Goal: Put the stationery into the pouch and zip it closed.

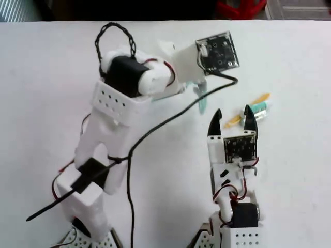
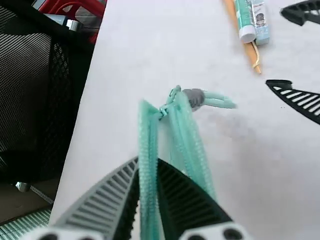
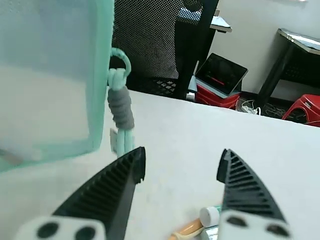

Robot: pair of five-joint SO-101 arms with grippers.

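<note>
1. Left claw pinching the edge of a translucent mint-green zip pouch over the white desk.
2. Right claw spread, empty.
3. Orange pencil and teal-and-white glue stick on the desk, just beside the right claw.

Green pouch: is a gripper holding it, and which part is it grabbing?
Yes. The left gripper is shut on the pouch, pinching its zipper edge, away from the zipper pull. The right gripper is open, holding nothing.
</note>
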